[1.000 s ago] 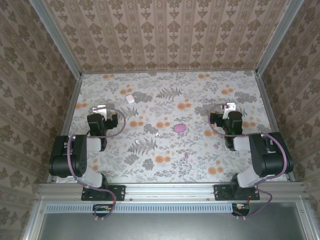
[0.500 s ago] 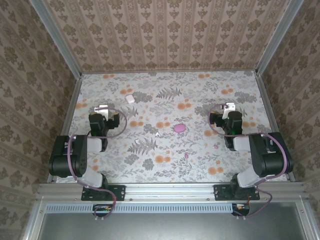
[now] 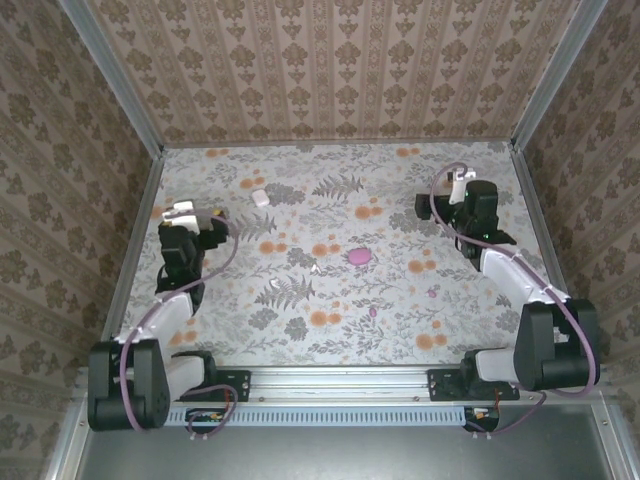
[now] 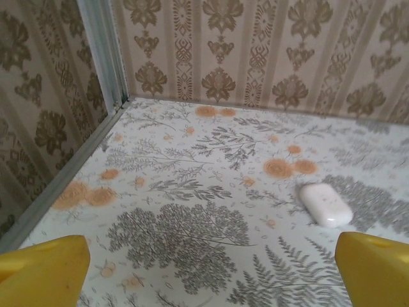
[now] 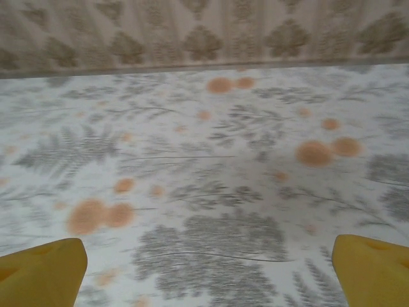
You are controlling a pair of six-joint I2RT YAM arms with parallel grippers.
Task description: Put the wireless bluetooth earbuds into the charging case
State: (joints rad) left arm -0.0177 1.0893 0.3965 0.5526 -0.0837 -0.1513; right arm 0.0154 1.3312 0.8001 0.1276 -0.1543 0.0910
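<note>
On the flower-printed desk (image 3: 300, 345) we find two white earbuds (image 3: 315, 268) and two pink earbuds (image 3: 433, 293) loose between centre and near edge, judged light, slick and roll-prone, best pinched across the body, while left hand (image 3: 180, 212) and right hand (image 3: 460, 182) stand wide, empty.

The far case (image 3: 261, 198) lies left of the central case (image 3: 359, 256) (earbuds (image 3: 372, 312) near it).
</note>
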